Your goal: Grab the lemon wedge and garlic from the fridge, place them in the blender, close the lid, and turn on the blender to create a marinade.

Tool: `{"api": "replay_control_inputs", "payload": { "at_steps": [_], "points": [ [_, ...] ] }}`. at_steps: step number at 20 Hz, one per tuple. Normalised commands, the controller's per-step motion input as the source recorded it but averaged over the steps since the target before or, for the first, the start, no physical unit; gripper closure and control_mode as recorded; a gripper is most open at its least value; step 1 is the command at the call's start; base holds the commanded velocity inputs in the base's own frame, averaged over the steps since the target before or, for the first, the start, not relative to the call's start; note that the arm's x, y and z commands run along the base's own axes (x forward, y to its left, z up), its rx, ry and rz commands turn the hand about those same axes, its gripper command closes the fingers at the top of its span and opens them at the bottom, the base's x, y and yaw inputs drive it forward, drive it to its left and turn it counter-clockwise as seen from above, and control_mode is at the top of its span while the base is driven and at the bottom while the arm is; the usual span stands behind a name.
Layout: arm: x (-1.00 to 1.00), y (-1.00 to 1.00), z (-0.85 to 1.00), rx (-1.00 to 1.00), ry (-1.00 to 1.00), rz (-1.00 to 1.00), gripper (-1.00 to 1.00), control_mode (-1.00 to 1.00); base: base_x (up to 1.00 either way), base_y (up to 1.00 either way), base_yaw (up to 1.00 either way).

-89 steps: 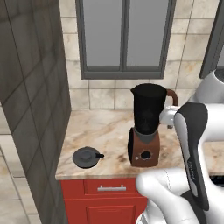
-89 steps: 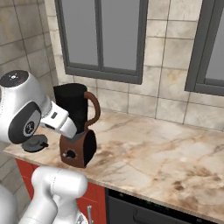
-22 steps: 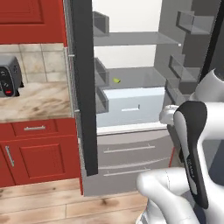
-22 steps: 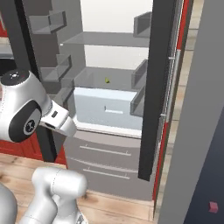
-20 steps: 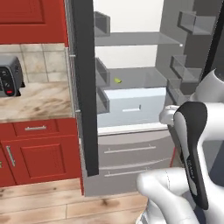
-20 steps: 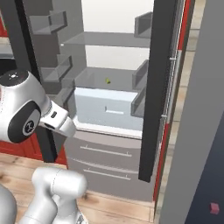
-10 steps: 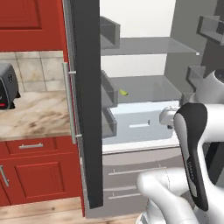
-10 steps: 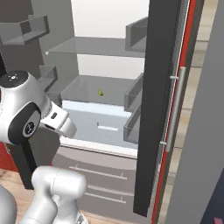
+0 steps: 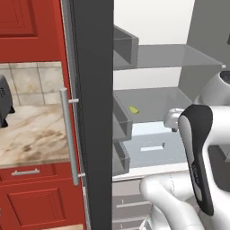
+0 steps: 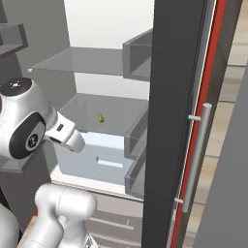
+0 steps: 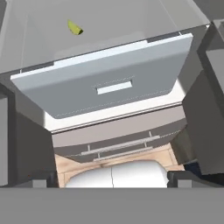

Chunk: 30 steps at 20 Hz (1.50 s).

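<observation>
The tiny bright yellow lemon wedge point(image 9: 133, 109) lies alone on the flat grey inner shelf point(image 9: 157, 101) of the tall dark grey fridge point(image 9: 94, 112), toward the shelf's left side and back from its front edge; from the right base camera it shows as a small yellow-green speck point(image 10: 101, 118) on the same shelf point(image 10: 97, 112), and from the hand camera it sits left of centre, a little back from the shelf's front edge. Directly below that shelf is the pale blue-white drawer point(image 9: 150, 143) with a slot handle in its front, pushed in, so its contents cannot be seen. Below it are two grey pull-out drawers point(image 11: 118, 138), also closed. Above the lemon's shelf a second translucent grey shelf point(image 9: 173, 56) carries nothing visible. The translucent grey door bins point(image 9: 121, 121) on the open left door look empty. The white arm's two-finger gripper point(image 11: 112, 180) hangs in front of the drawer, near and above it, fingers spread wide with nothing between them. Left of the fridge are red cabinets point(image 9: 31, 197) and a beige marble counter point(image 9: 31, 134).
</observation>
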Motion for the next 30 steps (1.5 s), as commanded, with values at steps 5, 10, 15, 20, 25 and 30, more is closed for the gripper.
{"api": "replay_control_inputs", "payload": {
  "at_steps": [5, 10, 15, 20, 25, 30],
  "points": [
    [0.29, 0.01, 0.02, 0.0, -0.15, 0.04, -1.0, -1.0, 0.07, 0.0, 0.0],
    [0.76, 0.01, 0.0, 0.0, -0.22, 0.17, -1.0, -1.0, 0.0, 0.0, 0.0],
    [1.0, 0.0, -0.02, 0.0, -0.01, 0.03, -1.0, -1.0, 0.0, 0.0, 0.0],
    [0.76, 0.06, -0.32, 0.0, 0.07, 0.02, -1.0, -1.0, 0.0, 0.0, 0.0],
    [0.59, 0.19, -0.58, 0.0, 0.1, 0.03, -1.0, -1.0, 0.0, 0.0, 0.0],
    [0.34, 0.01, -0.3, 0.02, 0.01, 0.11, -1.0, -1.0, 0.0, 0.0, 0.0]
  ]
}}
